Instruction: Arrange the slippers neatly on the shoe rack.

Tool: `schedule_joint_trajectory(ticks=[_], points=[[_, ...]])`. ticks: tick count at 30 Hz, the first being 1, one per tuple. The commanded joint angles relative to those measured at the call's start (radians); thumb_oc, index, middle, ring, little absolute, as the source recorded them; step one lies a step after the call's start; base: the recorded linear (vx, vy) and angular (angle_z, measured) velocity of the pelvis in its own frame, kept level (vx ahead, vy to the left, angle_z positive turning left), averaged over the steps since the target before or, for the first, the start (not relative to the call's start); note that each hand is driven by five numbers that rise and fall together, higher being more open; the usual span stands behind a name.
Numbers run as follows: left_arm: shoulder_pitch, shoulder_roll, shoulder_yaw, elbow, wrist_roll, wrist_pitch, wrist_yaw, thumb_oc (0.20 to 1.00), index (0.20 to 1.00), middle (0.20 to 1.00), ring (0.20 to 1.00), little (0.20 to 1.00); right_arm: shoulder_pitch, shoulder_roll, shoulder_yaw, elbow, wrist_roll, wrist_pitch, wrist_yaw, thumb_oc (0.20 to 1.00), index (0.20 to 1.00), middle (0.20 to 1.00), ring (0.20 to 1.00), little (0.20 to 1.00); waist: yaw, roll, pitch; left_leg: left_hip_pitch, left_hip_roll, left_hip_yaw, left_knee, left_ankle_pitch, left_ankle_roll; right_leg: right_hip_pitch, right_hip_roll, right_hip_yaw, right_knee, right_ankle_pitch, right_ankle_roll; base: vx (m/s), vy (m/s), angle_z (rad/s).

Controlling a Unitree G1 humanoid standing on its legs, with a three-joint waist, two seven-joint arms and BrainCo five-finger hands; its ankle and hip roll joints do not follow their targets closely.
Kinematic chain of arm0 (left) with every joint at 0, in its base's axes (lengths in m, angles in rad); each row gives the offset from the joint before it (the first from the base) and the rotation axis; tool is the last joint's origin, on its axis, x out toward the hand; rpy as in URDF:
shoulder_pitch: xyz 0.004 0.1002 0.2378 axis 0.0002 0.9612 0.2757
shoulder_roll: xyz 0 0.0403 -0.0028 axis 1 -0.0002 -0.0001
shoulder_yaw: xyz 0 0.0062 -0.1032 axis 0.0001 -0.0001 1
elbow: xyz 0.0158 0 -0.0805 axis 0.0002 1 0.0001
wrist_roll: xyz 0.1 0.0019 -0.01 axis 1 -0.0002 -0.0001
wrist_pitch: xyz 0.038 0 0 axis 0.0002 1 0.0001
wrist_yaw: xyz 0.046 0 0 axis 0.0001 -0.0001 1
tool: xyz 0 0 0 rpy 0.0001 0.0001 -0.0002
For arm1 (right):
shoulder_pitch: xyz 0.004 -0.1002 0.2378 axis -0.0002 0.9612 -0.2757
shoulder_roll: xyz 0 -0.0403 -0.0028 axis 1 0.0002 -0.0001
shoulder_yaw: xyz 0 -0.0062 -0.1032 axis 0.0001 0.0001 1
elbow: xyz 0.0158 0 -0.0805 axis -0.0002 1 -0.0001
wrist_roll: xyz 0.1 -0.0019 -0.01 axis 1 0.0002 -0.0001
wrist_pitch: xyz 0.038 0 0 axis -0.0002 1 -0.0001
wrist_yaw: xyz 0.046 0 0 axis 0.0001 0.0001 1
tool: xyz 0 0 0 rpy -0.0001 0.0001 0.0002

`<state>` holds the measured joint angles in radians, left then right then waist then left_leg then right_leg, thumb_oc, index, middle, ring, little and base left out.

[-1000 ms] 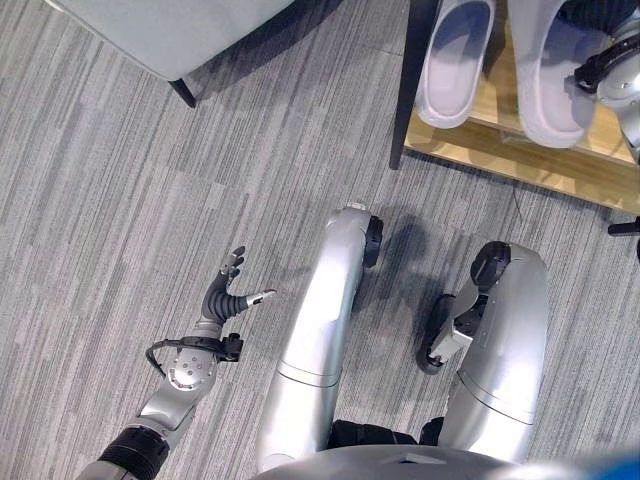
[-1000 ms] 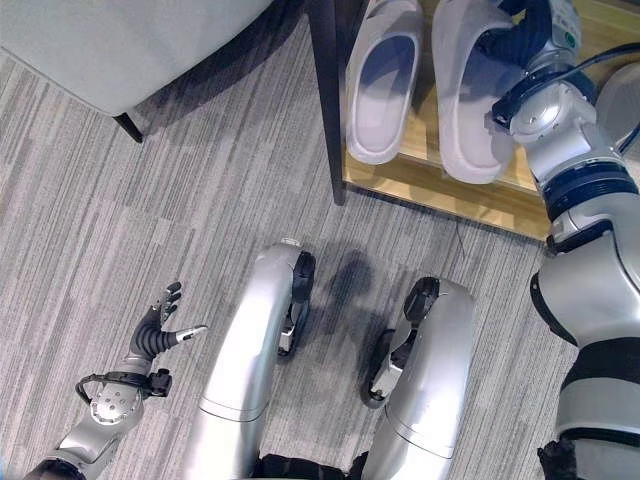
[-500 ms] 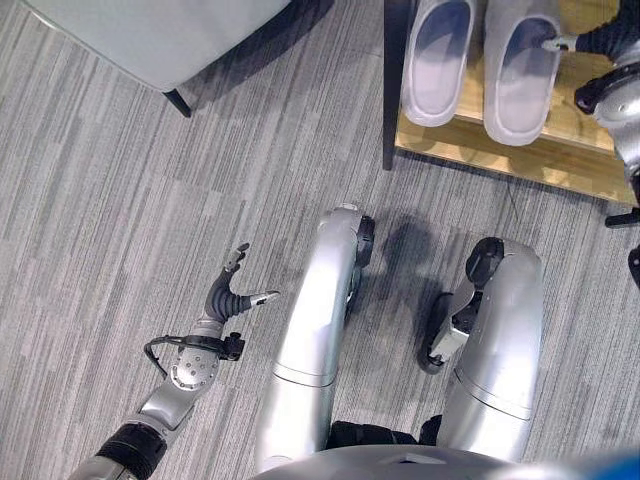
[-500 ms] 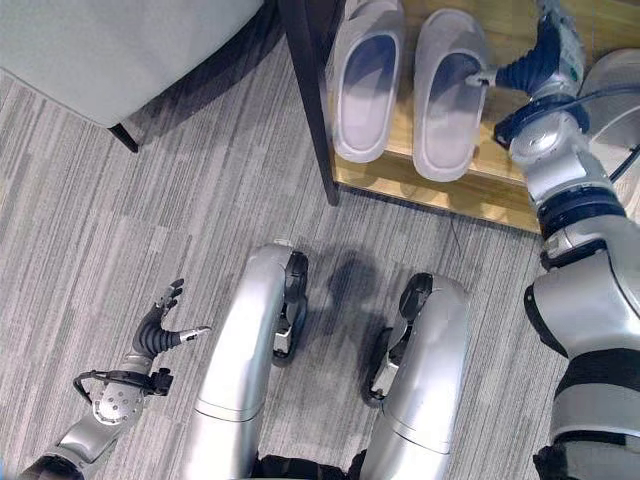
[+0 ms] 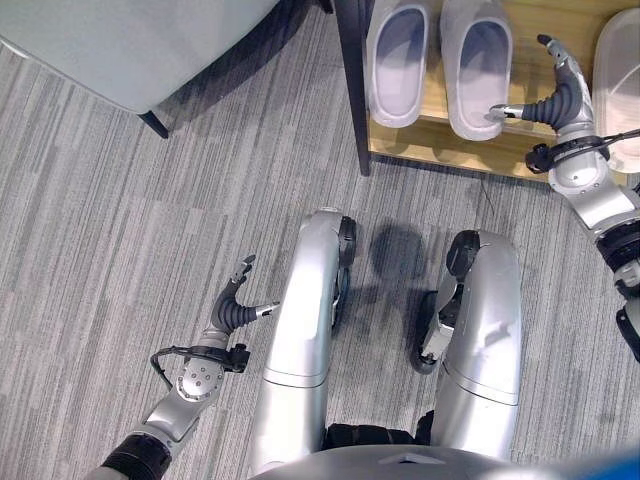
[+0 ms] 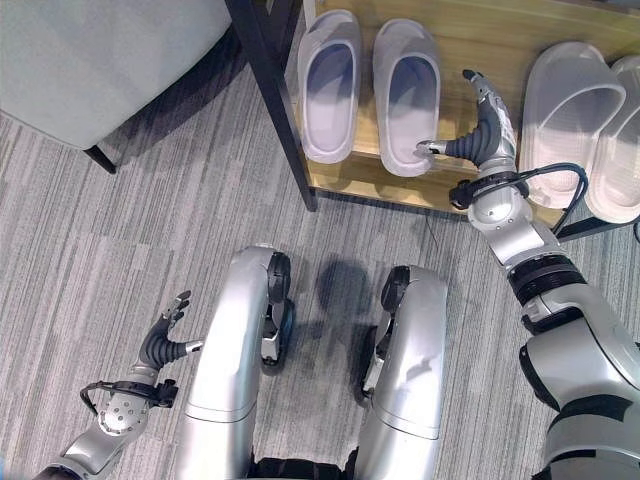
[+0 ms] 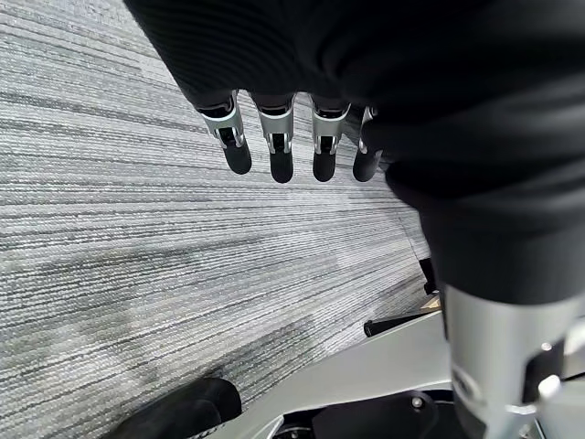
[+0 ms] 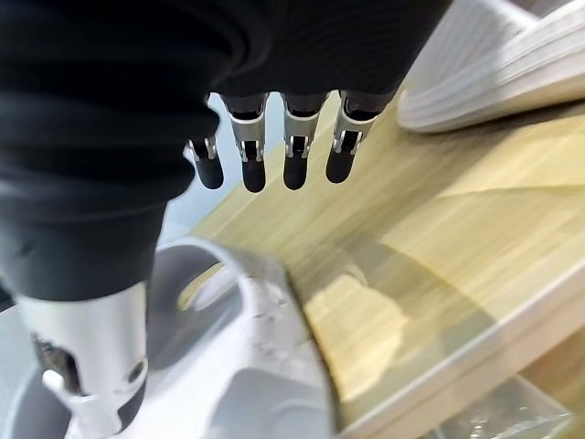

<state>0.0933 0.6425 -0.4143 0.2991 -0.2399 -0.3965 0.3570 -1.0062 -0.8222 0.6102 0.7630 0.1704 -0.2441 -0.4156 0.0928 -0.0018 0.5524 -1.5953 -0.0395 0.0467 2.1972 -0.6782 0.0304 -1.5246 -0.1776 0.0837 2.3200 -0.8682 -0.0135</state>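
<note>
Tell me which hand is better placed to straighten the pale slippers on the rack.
The right hand: it is open beside the pale slippers on the shoe rack, thumb at one heel. The left hand hangs open over the floor.

Bright even light; soft shadows; wrist views blur close up.

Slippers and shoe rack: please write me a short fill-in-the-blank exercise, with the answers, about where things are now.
1. The pair of grey slippers stands on the wooden ____.
2. The right robot hand has its thumb at the heel of the pair's ____ slipper.
3. The left robot hand holds ____, over the floor.
4. The pair of white slippers lies to the ____ of the right robot hand.

Answers: shoe rack; right; nothing; right
</note>
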Motion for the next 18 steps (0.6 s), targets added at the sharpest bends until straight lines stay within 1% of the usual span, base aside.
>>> schedule_joint_trajectory(ticks=[1,6,7,9,10,11,13,15,18], points=[[0.019,0.025,-0.018,-0.067,0.043,-0.016,0.022,1.000,1.000,1.000,1.000,1.000,-0.111,0.015,0.007,-0.027,-0.031,-0.040,-0.012,1.000,1.000,1.000,1.000,1.000,0.038,-0.012,-0.032,0.025,0.006,-0.105,0.070,-0.127,-0.028,-0.045,0.028,0.110,0.007,0.187,-0.039,-0.03,-0.016,-0.02],[0.003,0.015,-0.017,-0.047,0.073,-0.012,0.057,1.000,1.000,1.000,1.000,1.000,-0.066,0.092,-0.030,-0.085,-0.019,-0.042,-0.029,1.000,1.000,1.000,1.000,1.000,0.034,-0.020,-0.032,0.025,0.007,-0.104,0.065,-0.123,-0.027,-0.045,0.030,0.108,0.005,0.198,-0.037,-0.02,-0.005,0.00],[0.003,0.015,-0.018,-0.047,0.075,-0.013,0.058,1.000,1.000,1.000,1.000,1.000,-0.065,0.093,-0.032,-0.087,-0.020,-0.040,-0.029,1.000,1.000,1.000,1.000,1.000,0.034,-0.021,-0.032,0.025,0.007,-0.104,0.065,-0.123,-0.027,-0.045,0.030,0.107,0.005,0.199,-0.037,0.00,0.000,0.00],[-0.008,0.001,-0.016,-0.033,0.089,-0.008,0.081,1.000,1.000,1.000,1.000,1.000,-0.028,0.136,-0.073,-0.147,-0.042,-0.039,-0.062,1.000,1.000,1.000,1.000,1.000,0.027,-0.026,-0.032,0.025,0.009,-0.104,0.065,-0.121,-0.027,-0.045,0.038,0.106,-0.001,0.208,-0.034,-0.03,0.018,0.01],[-0.008,0.002,-0.016,-0.033,0.090,-0.008,0.081,1.000,1.000,1.000,1.000,1.000,-0.027,0.136,-0.075,-0.149,-0.043,-0.039,-0.063,1.000,1.000,1.000,1.000,1.000,0.027,-0.027,-0.032,0.025,0.009,-0.104,0.065,-0.121,-0.027,-0.045,0.038,0.106,-0.001,0.208,-0.034,0.00,0.000,0.00],[-0.020,-0.001,-0.020,-0.026,0.100,-0.008,0.092,1.000,1.000,1.000,1.000,1.000,-0.017,0.167,-0.093,-0.154,-0.041,-0.040,-0.078,1.000,1.000,1.000,1.000,1.000,0.024,-0.027,-0.032,0.025,0.011,-0.101,0.068,-0.121,-0.026,-0.045,0.039,0.104,-0.001,0.210,-0.033,0.00,0.000,0.00],[-0.031,-0.006,-0.026,-0.017,0.103,-0.007,0.105,1.000,1.000,1.000,1.000,1.000,-0.011,0.201,-0.108,-0.148,-0.027,-0.041,-0.087,1.000,1.000,1.000,1.000,1.000,0.022,-0.027,-0.032,0.025,0.014,-0.098,0.069,-0.121,-0.024,-0.045,0.041,0.102,-0.002,0.209,-0.031,-0.01,0.016,-0.01],[-0.039,-0.010,-0.029,-0.007,0.106,-0.007,0.113,1.000,1.000,1.000,1.000,1.000,-0.013,0.221,-0.113,-0.145,-0.031,-0.037,-0.100,1.000,1.000,1.000,1.000,1.000,0.021,-0.027,-0.032,0.025,0.014,-0.096,0.070,-0.121,-0.023,-0.045,0.043,0.102,-0.002,0.210,-0.030,0.00,0.000,0.00],[-0.045,-0.018,-0.036,0.004,0.122,-0.005,0.136,1.000,1.000,1.000,1.000,1.000,-0.005,0.234,-0.143,-0.147,-0.068,-0.034,-0.150,1.000,1.000,1.000,1.000,1.000,0.017,-0.027,-0.032,0.025,0.014,-0.095,0.074,-0.122,-0.018,-0.045,0.047,0.106,0.000,0.215,-0.025,0.00,0.000,0.00]])
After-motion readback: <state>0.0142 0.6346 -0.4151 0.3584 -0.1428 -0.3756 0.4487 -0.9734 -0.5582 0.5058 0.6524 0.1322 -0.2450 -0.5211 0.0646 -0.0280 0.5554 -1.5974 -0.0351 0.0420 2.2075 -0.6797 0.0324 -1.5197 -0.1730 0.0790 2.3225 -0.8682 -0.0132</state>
